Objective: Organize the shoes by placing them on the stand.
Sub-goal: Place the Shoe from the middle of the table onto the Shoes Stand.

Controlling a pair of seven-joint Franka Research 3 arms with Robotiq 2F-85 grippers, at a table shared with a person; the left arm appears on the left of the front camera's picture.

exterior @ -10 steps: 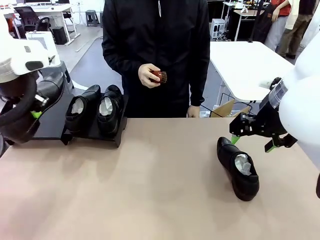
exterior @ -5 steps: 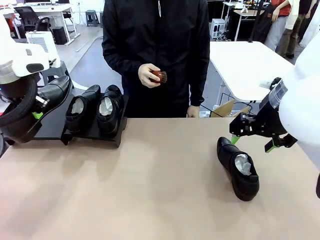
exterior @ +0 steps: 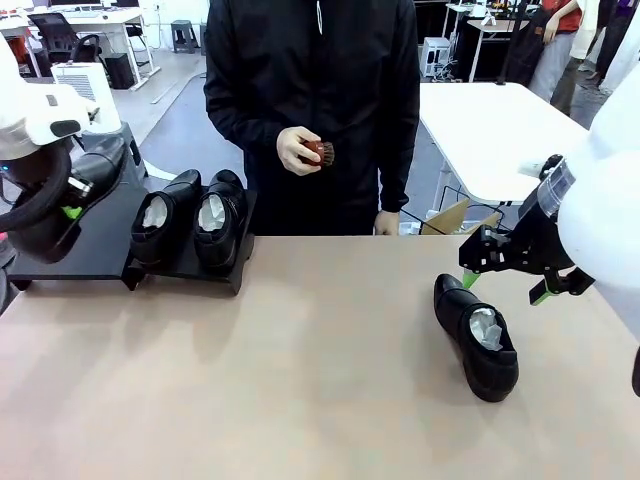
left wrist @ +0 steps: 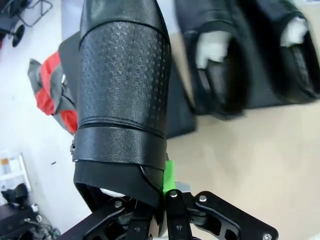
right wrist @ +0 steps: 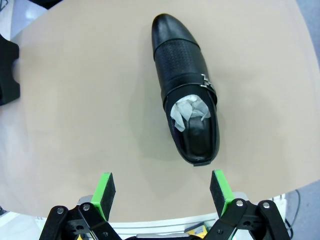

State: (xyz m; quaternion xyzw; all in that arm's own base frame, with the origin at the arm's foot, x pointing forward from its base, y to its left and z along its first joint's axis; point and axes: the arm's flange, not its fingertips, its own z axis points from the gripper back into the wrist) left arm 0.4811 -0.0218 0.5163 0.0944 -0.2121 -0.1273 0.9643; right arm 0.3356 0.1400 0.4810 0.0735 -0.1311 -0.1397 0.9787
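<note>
Front view, largest first: the stand [exterior: 70, 235] holds two shoes [exterior: 190, 220] side by side at its right end, leaving its left half bare; over that bare half the left gripper [exterior: 72, 200] now carries a third shoe [exterior: 100, 165] further back than a second ago, jaws pinched on its heel rim, so placement looks close; the fourth shoe [exterior: 477, 338] lies unmoved on the table [exterior: 300, 380], well apart from the stand; the right gripper [exterior: 505, 283] hovers just behind it, green pads [right wrist: 105, 192] spread wide, holding nothing
</note>
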